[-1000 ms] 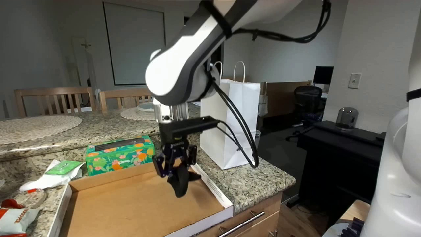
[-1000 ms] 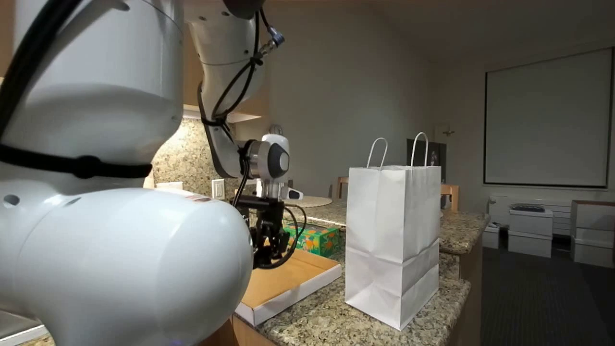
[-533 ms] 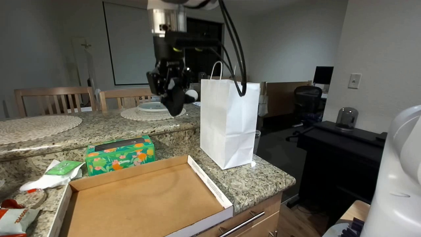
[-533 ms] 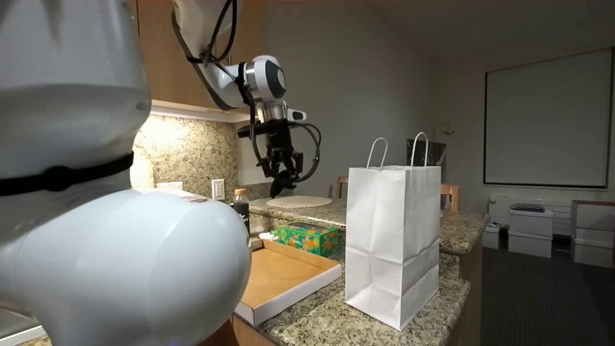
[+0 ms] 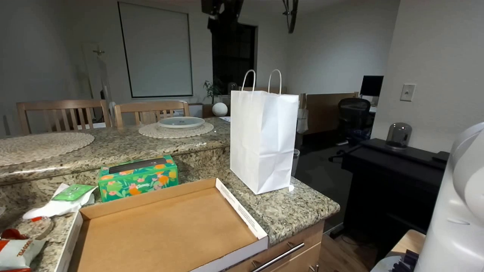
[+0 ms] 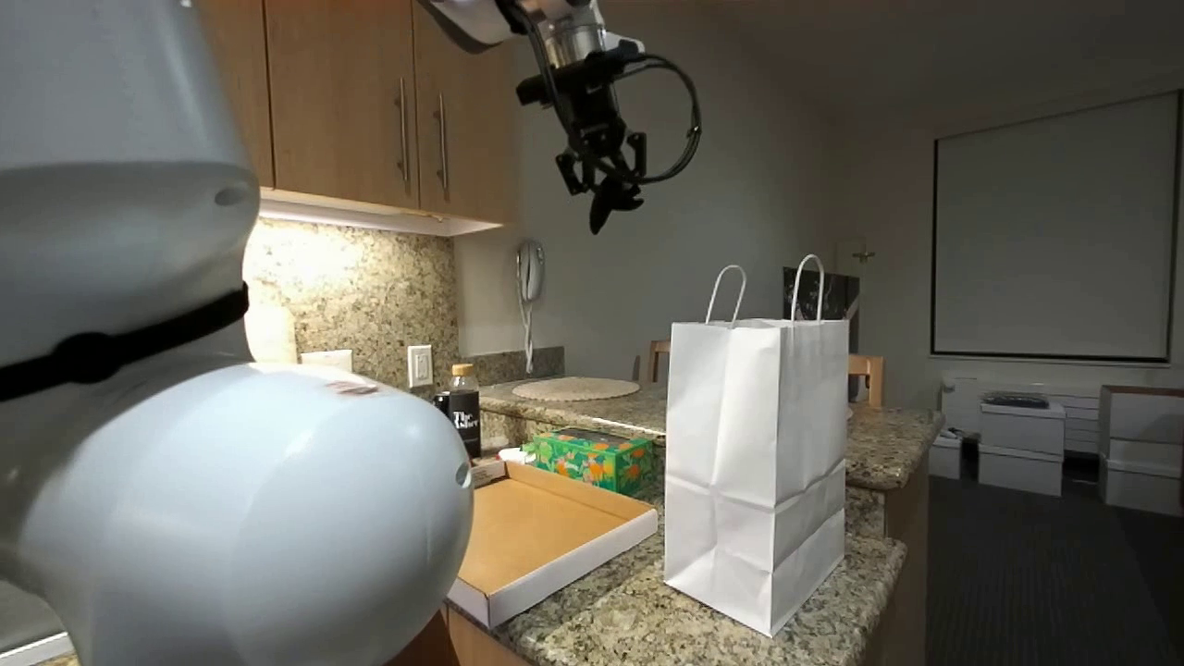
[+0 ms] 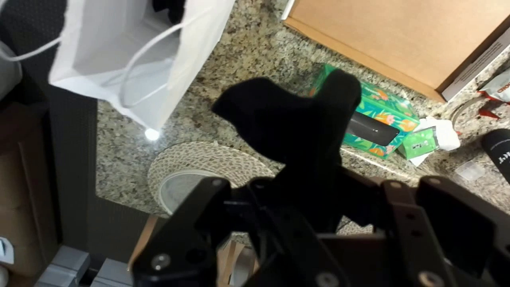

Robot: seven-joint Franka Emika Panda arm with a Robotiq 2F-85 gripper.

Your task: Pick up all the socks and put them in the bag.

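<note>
A black sock (image 7: 279,115) hangs from my gripper (image 7: 308,181), whose fingers are shut on it; dark on dark, the exact pinch is hard to make out. In an exterior view the gripper (image 6: 603,174) and sock (image 6: 610,202) hang in the air, higher than the handles of the white paper bag (image 6: 721,444) and off to its side. The bag (image 5: 261,139) stands upright, its mouth facing up. Looking into the bag (image 7: 119,44) from the wrist, I see black fabric, likely a sock (image 7: 171,8), inside, cut off by the picture's top edge.
The shallow cardboard tray (image 5: 162,223) lies beside the bag on the granite counter. Behind it are a green floral tissue box (image 5: 140,179) and a green packet (image 5: 73,192). On the raised ledge rests a glass lid (image 5: 181,121). Paper handles (image 6: 807,287) stick up above the bag.
From low over the tray, my gripper has risen high with the sock in it and shifted towards the bag. The bag and tray have stayed in place.
</note>
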